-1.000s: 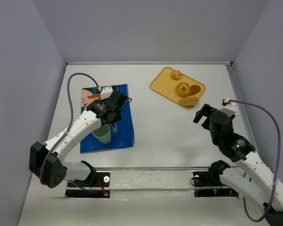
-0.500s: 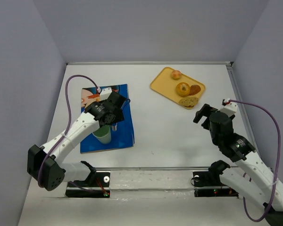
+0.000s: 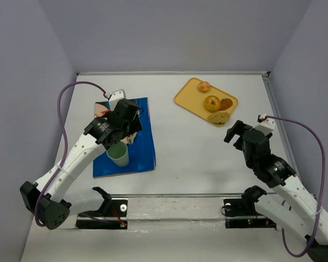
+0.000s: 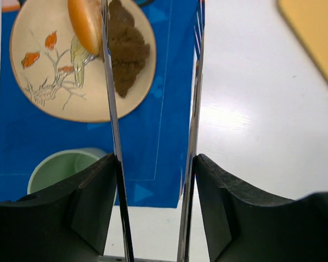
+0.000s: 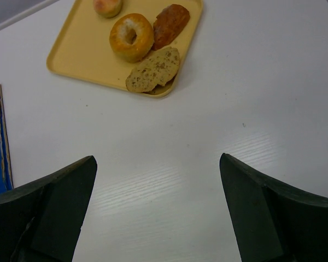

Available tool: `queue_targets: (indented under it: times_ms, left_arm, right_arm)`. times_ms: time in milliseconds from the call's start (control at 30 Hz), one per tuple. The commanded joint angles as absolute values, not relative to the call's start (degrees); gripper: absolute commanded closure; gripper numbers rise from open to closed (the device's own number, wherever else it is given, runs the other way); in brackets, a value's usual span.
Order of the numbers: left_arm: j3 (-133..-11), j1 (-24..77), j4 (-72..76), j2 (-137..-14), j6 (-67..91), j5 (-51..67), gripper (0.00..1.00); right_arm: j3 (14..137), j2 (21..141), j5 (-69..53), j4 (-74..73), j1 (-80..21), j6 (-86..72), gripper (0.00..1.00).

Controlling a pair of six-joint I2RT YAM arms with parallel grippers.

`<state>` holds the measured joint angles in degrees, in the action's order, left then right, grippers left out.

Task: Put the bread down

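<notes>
Evidently the release is what has just happened: a second ago my left gripper (image 4: 151, 22) was much narrower and sat low over the blue mat (image 4: 164, 136). Since then the fingers have spread, and the arm has drawn up. The green cup (image 3: 118, 154), which the arm partly covered from above, is still not fully visible.

Seen from my left wrist, the brown bread (image 4: 127, 46) lies flat on the painted plate (image 4: 49, 82), on its right half. It sits against a golden roll (image 4: 85, 24) that is already there. I judge the placing done for this piece, since it rests on the plate by itself and nothing is pinching it.

The left fingers stand about halfway apart, holding metal tongs. Between them I see part of the bread, mat, white surface (image 5: 208, 136) and the plate's edge. One blade crosses in front of the bread in that view, but it looks to be well above it, not touching.

My right gripper (image 5: 158, 180) is spread wide and holds nothing. It hovers over bare surface just short of the yellow tray (image 5: 76, 54). A bagel (image 5: 131, 37), a seeded slice (image 5: 153, 70) and a dark reddish piece (image 5: 171, 24) lie there untouched. If more bread is to go across, that tray would be my source.
</notes>
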<state>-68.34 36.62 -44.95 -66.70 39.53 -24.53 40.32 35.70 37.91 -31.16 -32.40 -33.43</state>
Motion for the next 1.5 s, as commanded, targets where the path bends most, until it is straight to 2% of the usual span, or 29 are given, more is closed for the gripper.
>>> queue_targets:
  times_ms: [0,233,433,800,933,1100,1233,1300,1467]
  left_arm:
    - [-72.5,36.5,-37.5,-65.5,35.4,-26.4,0.35]
    - [-75.3,36.5,-23.0,-73.1,30.8,-22.0,0.39]
    - [-73.6,38.2,-19.5,-80.0,31.0,-11.0,0.42]
    - [-56.3,49.4,-15.6,-80.1,42.8,-14.5,0.39]
    - [-56.1,53.3,-15.2,-82.5,43.8,-15.5,0.37]
    - [-56.8,56.4,-17.0,-85.5,44.1,-16.2,0.29]
    - [-56.9,58.4,-17.9,-85.9,44.5,-15.7,0.18]
    - [-56.9,58.7,-19.8,-85.8,45.5,-16.9,0.02]
    - [-58.1,58.8,-21.4,-84.0,45.5,-18.3,0.01]
  right_arm:
    - [40.2,35.3,39.4,-28.2,-32.6,-33.3,0.0]
    - [40.1,35.1,40.2,-28.2,-32.6,-33.2,0.0]
    - [39.9,34.8,40.5,-28.1,-32.6,-33.4,0.0]
    - [39.8,36.2,40.3,-28.1,-32.6,-33.7,0.0]
    - [40.1,36.4,40.1,-28.2,-32.6,-33.4,0.0]
    - [39.8,36.0,40.4,-28.1,-32.6,-33.6,0.0]
    - [39.8,35.9,40.4,-28.1,-32.6,-33.7,0.0]
    - [39.8,36.0,40.4,-28.2,-32.6,-33.7,0.0]
    - [39.8,35.7,40.1,-28.1,-32.6,-33.7,0.0]
